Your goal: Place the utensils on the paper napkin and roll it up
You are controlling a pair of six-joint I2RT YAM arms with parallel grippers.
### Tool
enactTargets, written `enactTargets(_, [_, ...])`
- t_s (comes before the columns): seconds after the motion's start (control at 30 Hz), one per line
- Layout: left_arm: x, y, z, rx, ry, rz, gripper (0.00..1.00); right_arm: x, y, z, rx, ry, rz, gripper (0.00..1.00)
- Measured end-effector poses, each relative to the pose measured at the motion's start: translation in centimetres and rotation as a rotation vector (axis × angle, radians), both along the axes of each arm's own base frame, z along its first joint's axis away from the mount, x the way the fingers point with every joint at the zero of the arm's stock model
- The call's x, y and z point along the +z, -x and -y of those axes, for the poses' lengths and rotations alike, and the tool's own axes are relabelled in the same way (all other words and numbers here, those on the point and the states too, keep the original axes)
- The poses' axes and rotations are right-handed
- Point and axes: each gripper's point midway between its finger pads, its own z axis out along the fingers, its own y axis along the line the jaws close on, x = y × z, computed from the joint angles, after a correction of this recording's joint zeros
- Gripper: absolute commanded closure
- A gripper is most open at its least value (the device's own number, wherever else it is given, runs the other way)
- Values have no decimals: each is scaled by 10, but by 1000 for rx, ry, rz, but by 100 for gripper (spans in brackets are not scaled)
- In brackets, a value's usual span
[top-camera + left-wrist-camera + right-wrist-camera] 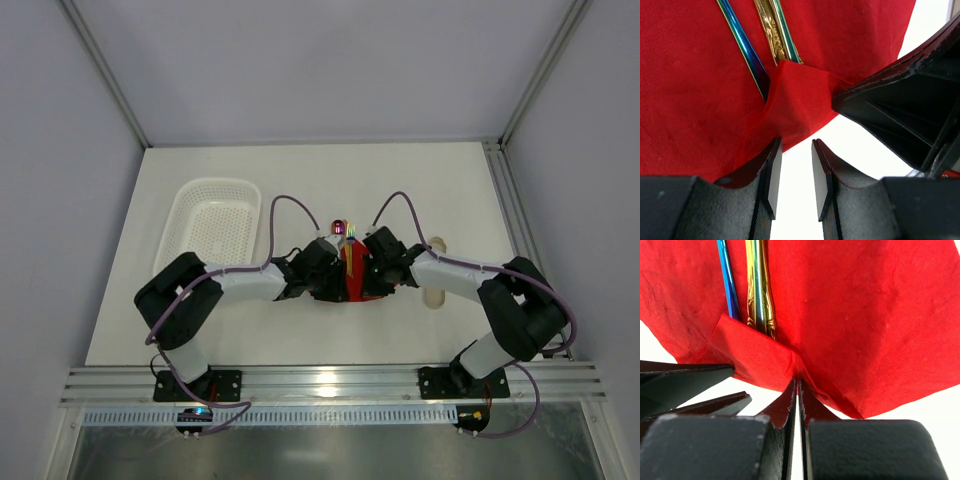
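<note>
The red paper napkin point(362, 285) lies between the two grippers at the table's middle. The spoon and fork point(347, 252) lie on it, with the pink spoon bowl point(340, 228) past its far edge. In the left wrist view the napkin's near edge point(795, 100) is folded up over the handle ends point(771, 25). My left gripper point(796, 145) is open at that edge with nothing between its pads. My right gripper point(797, 381) is shut on the napkin's near edge point(840, 315), beside the handles point(757, 285). From above, the left gripper point(320, 265) and right gripper point(378, 262) flank the utensils.
A white perforated basket point(213, 222) stands at the left back. A beige oblong tray point(436, 290) lies at the right, partly under the right arm. The right gripper's fingers point(910, 110) sit close beside the left gripper.
</note>
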Motion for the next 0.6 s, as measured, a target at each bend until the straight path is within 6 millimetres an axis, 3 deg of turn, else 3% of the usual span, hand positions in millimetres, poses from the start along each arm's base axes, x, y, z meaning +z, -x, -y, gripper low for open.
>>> enactTargets(0.6, [-1,11,-23,24,-32,6,64,-1,-2,4,-27,9,32,96])
